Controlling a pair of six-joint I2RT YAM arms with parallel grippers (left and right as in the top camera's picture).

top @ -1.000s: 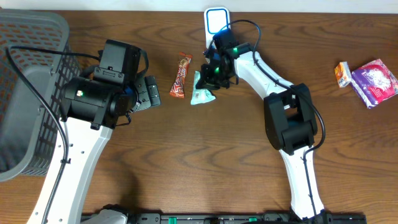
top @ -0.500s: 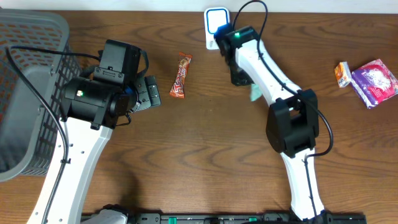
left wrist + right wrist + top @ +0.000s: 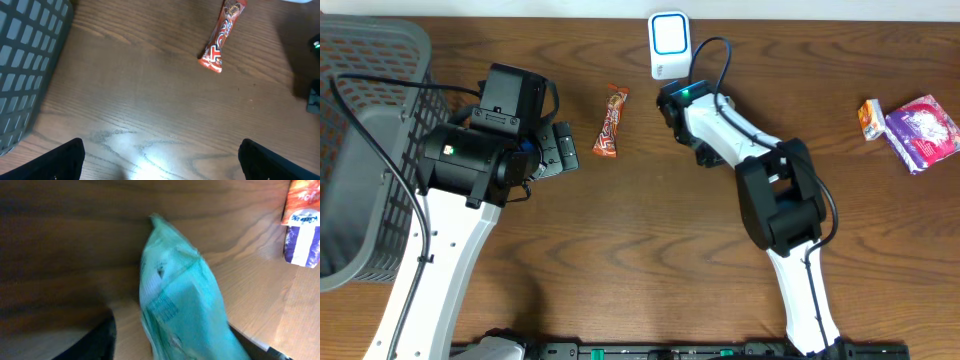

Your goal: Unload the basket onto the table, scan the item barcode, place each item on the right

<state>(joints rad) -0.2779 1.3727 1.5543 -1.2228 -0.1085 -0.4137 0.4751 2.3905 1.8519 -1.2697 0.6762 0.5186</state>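
Plainly, the teal packet (image 3: 182, 287) could slip onto the bench (image 3: 650, 250) with its barcode turned away from the scanner (image 3: 668, 40). The right claw (image 3: 177, 342), just beside the scanner, stands partly spread, and its fingers (image 3: 95, 345) sit loosely around the packet. The left claw (image 3: 160, 160) gapes wide and empty.

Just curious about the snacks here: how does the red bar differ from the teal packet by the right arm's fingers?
The red bar is long and slim; the teal packet is broader, pouch-like. The red bar lies flat on the table, untouched; the teal packet sits between the right arm's fingers, blurred. Both are printed wrappers.
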